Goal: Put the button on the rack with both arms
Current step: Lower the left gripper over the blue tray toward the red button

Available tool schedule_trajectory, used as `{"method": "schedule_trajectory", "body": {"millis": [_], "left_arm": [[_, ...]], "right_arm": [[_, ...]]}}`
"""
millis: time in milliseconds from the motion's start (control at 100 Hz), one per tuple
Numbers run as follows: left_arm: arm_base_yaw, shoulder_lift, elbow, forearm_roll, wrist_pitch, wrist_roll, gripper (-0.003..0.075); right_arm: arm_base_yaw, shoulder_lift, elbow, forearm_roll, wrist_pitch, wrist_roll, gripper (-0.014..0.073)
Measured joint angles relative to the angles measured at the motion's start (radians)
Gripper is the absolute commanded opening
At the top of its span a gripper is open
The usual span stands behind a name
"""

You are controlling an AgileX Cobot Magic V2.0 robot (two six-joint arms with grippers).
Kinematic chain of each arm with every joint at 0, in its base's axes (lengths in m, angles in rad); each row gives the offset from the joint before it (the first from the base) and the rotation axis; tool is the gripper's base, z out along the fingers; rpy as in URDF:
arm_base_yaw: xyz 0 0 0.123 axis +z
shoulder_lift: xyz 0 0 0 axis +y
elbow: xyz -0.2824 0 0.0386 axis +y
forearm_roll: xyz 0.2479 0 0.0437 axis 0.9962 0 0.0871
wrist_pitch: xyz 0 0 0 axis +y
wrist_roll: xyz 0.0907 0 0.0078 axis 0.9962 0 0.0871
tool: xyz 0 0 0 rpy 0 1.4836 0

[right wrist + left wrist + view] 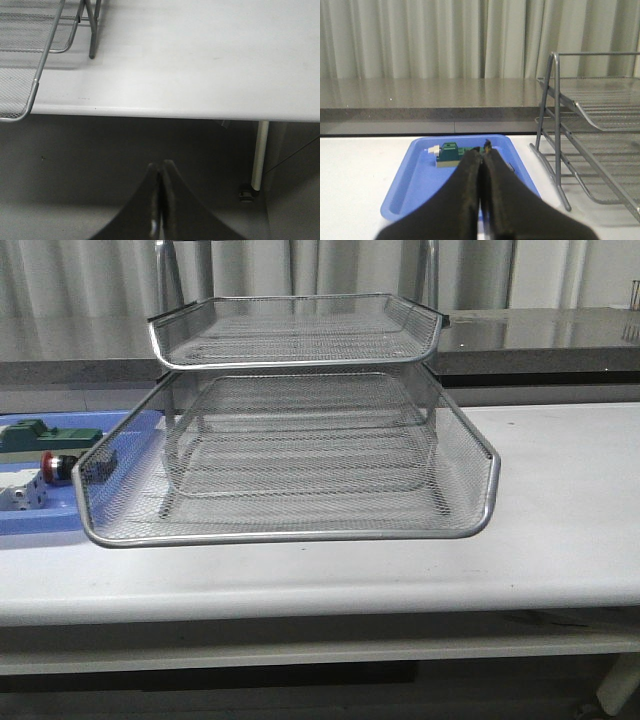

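The button (62, 466), with its red cap and dark rear block, lies in the blue tray (20, 518) at the far left of the front view, partly behind the mesh of the rack. The rack (290, 455) of silver wire mesh stands mid-table with its middle tray (285, 532) slid forward. Neither arm shows in the front view. My left gripper (482, 150) is shut and empty, held in front of the blue tray (415, 172), and its fingers hide the button there. My right gripper (161, 163) is shut and empty, off the table's front edge.
A green block (50, 436) and a white block (22, 492) share the blue tray with the button. The rack's grey frame (550, 125) stands right beside the tray. A white table leg (260, 155) shows below the front edge (175, 112).
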Motion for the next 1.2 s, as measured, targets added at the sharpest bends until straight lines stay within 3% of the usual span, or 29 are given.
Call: {"method": "schedule_trajectory", "body": {"millis": [200, 600, 950, 1200], "left_arm": [[0.0, 0.171, -0.179, -0.013, 0.155, 0.0, -0.0021], [0.0, 0.791, -0.72, 0.01, 0.466, 0.0, -0.0021], [0.0, 1.282, -1.126, 0.024, 0.726, 0.138, -0.0021], [0.0, 1.506, -1.322, 0.026, 0.873, 0.18, -0.0021]], "right_arm": [[0.0, 0.0, 0.0, 0.0, 0.0, 0.0, -0.0069], [0.0, 0.0, 0.0, 0.0, 0.0, 0.002, -0.0069], [0.0, 0.0, 0.0, 0.0, 0.0, 0.002, -0.0069], [0.0, 0.0, 0.0, 0.0, 0.0, 0.002, -0.0069]]}}
